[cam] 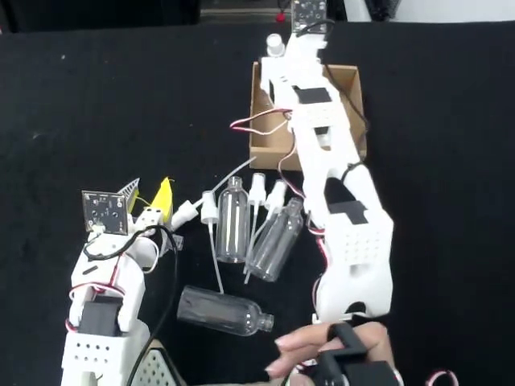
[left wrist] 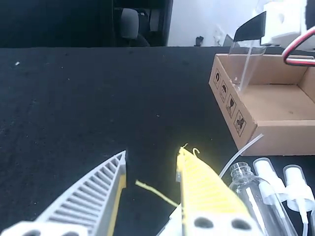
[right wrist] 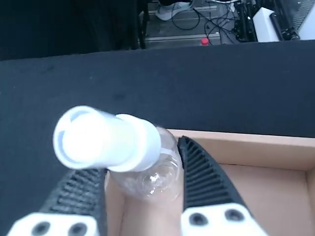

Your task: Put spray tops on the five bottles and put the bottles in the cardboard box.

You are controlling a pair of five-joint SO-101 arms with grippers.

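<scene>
Your right gripper (right wrist: 142, 164) is clamping one capped bottle (right wrist: 155, 179) just below its white spray top (right wrist: 106, 140). It is holding the bottle tilted at the far left corner of the cardboard box (cam: 261, 149) — the bottle's lower end is sitting inside the box near the far wall, and the top is sticking out above the rim. The one box is resting on the desk (cam: 80, 96) toward the far edge, a little right of the middle.

Your left gripper (left wrist: 152, 153) is hanging with its jaws spread and nothing between them. It is low over the desk on the left, about midway between the near and far edges.

Three bottles are lying without tops around the middle of the desk, between the box and the near edge. The middle bottle (cam: 233, 221) and the slanted bottle (cam: 278, 240) are lying side by side, and the near bottle (cam: 221, 312) is lying crosswise closer to the near edge.

Four loose spray tops (cam: 257, 189) are lying with them — two by the necks of the side-by-side pair, just on the near side of the box, and two more toward your left gripper, their thin tubes trailing across the desk.

That is making four bottles and five spray tops in sight.
</scene>
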